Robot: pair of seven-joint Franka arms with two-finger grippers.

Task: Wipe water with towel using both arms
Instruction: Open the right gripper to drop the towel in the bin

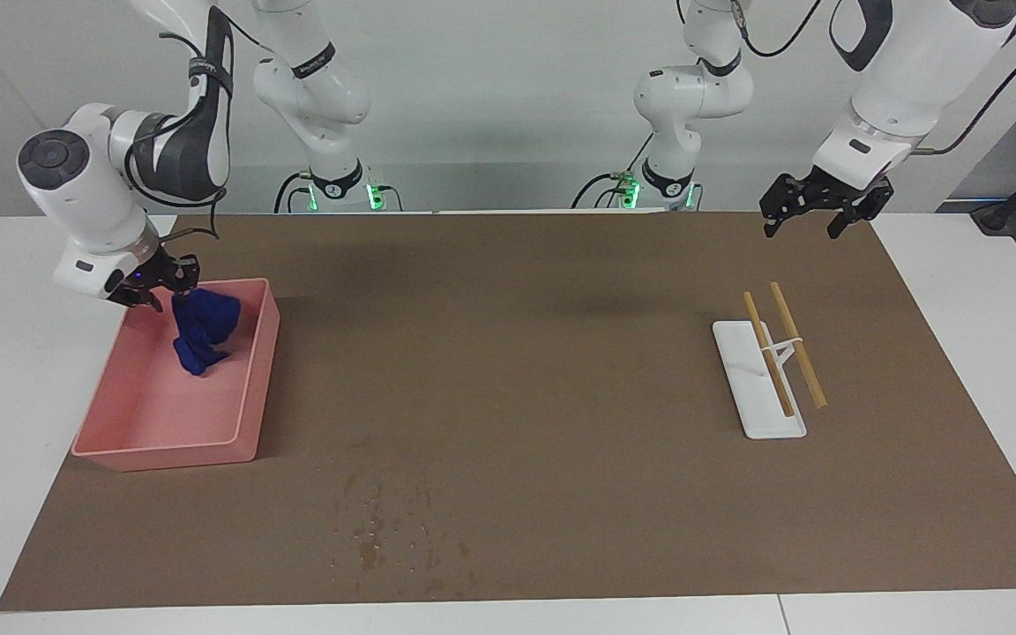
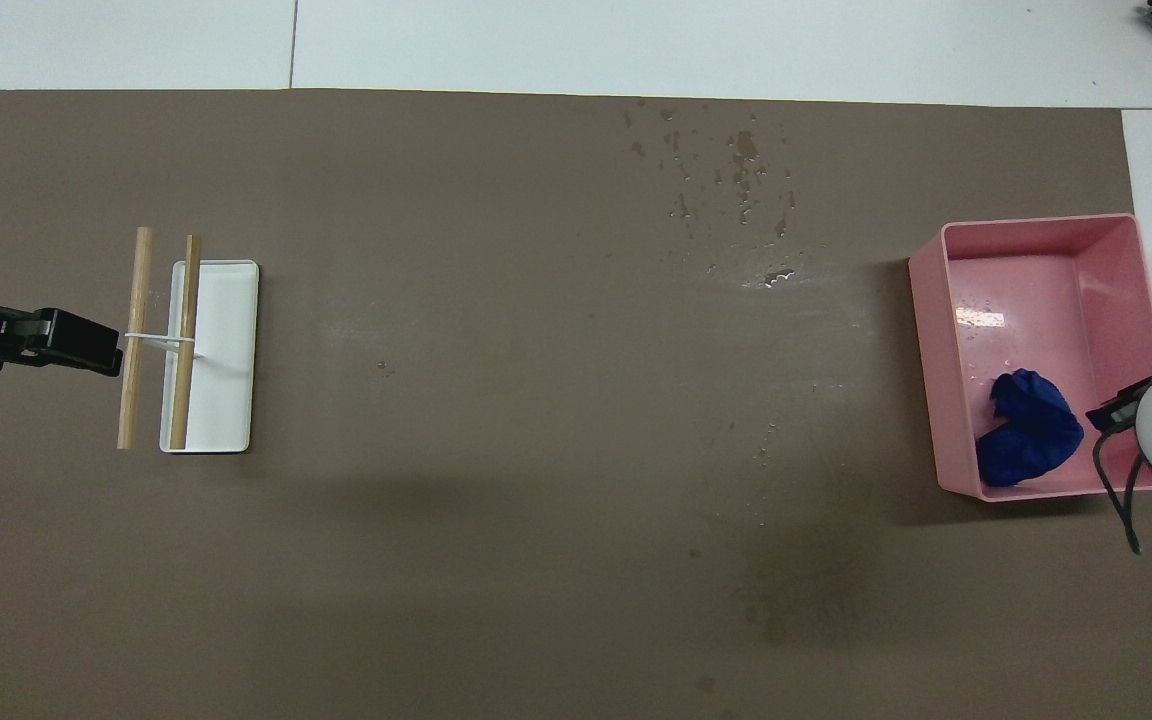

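Observation:
The deep-blue towel point(image 1: 202, 332) lies crumpled inside the pink bin point(image 1: 254, 379) at the right arm's end of the table, in the part nearer the robots; it also shows in the overhead view point(image 2: 1031, 440). My right gripper point(image 1: 161, 287) hangs open just above the bin's rim beside the towel, apart from it in the overhead view point(image 2: 1114, 411). The water point(image 1: 382, 529) is a patch of droplets on the brown mat, farther from the robots than the bin, also seen from overhead point(image 2: 731, 170). My left gripper point(image 1: 803, 227) waits open in the air over the mat's edge.
A white rack with two wooden rods point(image 1: 771, 377) stands on the mat toward the left arm's end point(image 2: 206, 350). A few more drops point(image 2: 774, 279) glisten beside the bin point(image 2: 926, 370). The brown mat point(image 1: 517, 353) covers most of the white table.

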